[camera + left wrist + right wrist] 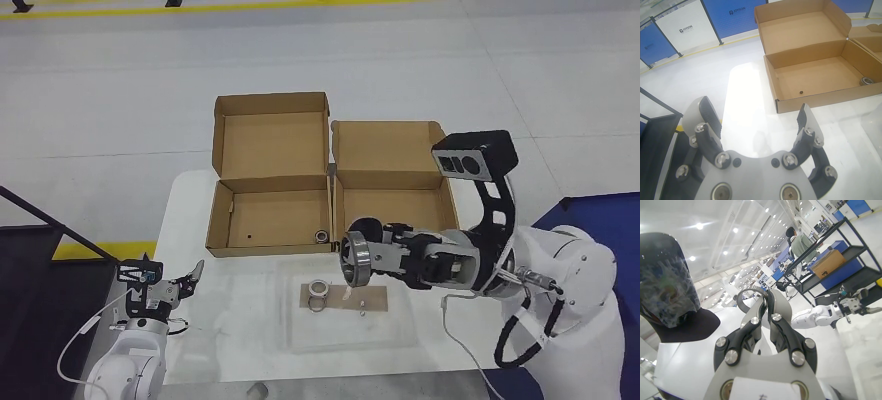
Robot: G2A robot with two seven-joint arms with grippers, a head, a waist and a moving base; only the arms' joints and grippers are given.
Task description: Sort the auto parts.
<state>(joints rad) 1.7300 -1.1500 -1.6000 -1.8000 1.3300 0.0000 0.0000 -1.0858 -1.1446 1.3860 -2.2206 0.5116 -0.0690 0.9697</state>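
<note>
A white desk (pixel 240 310) on a pale factory floor carries two open cardboard boxes side by side, the left box (pixel 270 215) touching the right box (pixel 395 205). A metal bearing (pixel 866 81) lies in the left box's near corner, next to the right box, and a small dark part (pixel 801 92) rests well apart from it against the same near wall. In front of the boxes, a clear tray (pixel 350 335) holds a cardboard strip (pixel 370 298), with a second bearing (pixel 317 293) at the strip's left end. The right arm (pixel 420 258) stretches across the near edge of the right box. The right gripper (pixel 768 294) is turned back toward the robot, its fingers (pixel 780 303) nearly closed and pinching a grey metal ring (pixel 743 300) by its rim. The left gripper (pixel 754 102) hangs over the desk's left edge near the left box, fingers spread wide and holding nothing.
</note>
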